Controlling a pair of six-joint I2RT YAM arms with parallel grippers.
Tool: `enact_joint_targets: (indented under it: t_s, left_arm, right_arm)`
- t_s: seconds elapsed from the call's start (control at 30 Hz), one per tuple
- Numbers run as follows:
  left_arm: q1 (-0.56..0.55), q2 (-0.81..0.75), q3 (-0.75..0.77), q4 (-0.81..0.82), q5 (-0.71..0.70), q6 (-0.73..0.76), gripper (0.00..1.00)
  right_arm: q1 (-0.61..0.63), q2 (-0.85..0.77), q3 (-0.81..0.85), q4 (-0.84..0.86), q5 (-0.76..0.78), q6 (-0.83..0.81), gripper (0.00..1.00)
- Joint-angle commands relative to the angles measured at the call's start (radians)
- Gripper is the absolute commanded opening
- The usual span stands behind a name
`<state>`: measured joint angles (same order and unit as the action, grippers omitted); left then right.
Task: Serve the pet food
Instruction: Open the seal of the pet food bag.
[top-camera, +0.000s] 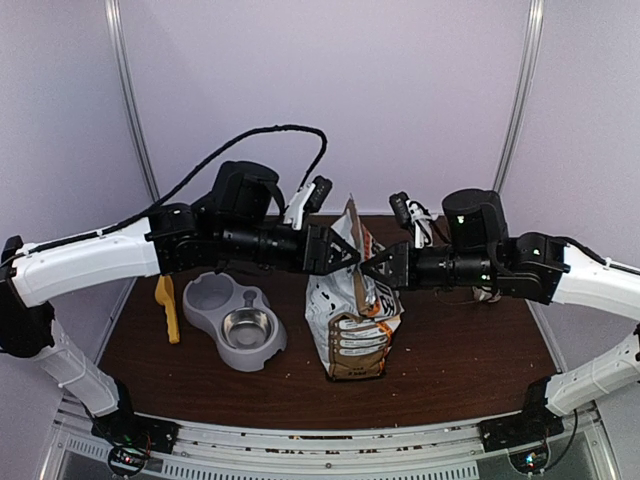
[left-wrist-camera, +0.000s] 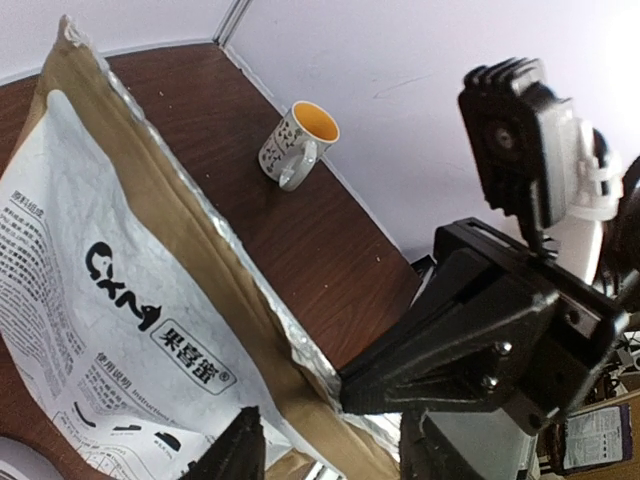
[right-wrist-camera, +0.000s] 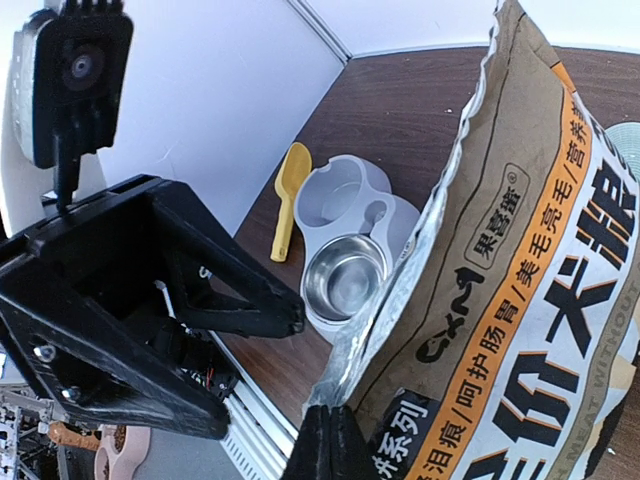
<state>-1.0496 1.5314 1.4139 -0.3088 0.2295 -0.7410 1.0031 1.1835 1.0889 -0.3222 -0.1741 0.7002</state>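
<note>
The pet food is hidden inside the silver-white printed bag (top-camera: 350, 330), which stands upright at mid table. My right gripper (right-wrist-camera: 335, 428) is shut on the foil edge of the bag (right-wrist-camera: 530, 300) at its opened top. My left gripper (left-wrist-camera: 335, 445) is open, its two fingers standing either side of the brown top strip of the bag (left-wrist-camera: 90, 260) without pinching it. From above, the left gripper (top-camera: 348, 254) and right gripper (top-camera: 369, 268) meet tip to tip at the bag's top. The grey double bowl (top-camera: 235, 320) sits left of the bag, its steel bowl (right-wrist-camera: 345, 280) bare.
A yellow scoop (top-camera: 167, 305) lies left of the double bowl. A patterned mug (left-wrist-camera: 298, 143) with an orange inside stands at the table's right side near the wall, behind my right arm. White walls close in on three sides.
</note>
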Motion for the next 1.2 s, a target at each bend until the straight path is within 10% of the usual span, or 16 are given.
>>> enact_joint_targets:
  t_s: [0.0, 0.4, 1.17]
  left_arm:
    - [-0.004, -0.088, -0.053, 0.084, -0.063, 0.008, 0.54]
    - [-0.048, -0.056, -0.01, 0.057, -0.074, 0.004, 0.65]
    - [-0.069, -0.005, 0.044, 0.029, -0.102, -0.021, 0.55]
  right_arm:
    - [0.009, 0.005, 0.004, 0.059, -0.097, 0.021, 0.0]
    - [-0.033, -0.128, -0.058, -0.006, -0.024, 0.042, 0.42]
    - [-0.077, -0.1, -0.15, 0.197, -0.19, 0.14, 0.27]
